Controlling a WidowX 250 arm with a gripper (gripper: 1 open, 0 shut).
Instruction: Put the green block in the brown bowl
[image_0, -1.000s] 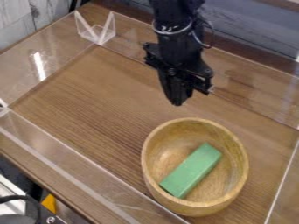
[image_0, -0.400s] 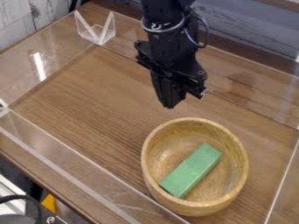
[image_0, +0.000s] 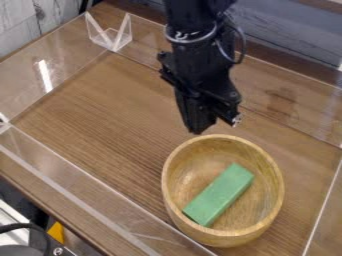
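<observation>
The green block (image_0: 218, 194) lies slanted inside the brown bowl (image_0: 174, 170), which stands on the wooden table at the lower right. My gripper (image_0: 201, 126) hangs pointing down just above and behind the bowl's far rim. Its black fingers are pressed together with nothing between them, and it is apart from the block.
A clear acrylic wall (image_0: 80, 190) borders the wooden table (image_0: 107, 110) along the front and left. A small clear triangular stand (image_0: 110, 32) sits at the back left. The arm's black body (image_0: 194, 40) rises above the table's middle.
The gripper stays shut throughout; it shifted slightly left and down, then back right and further down, ending just above the bowl's far rim. Block and bowl have not moved.
</observation>
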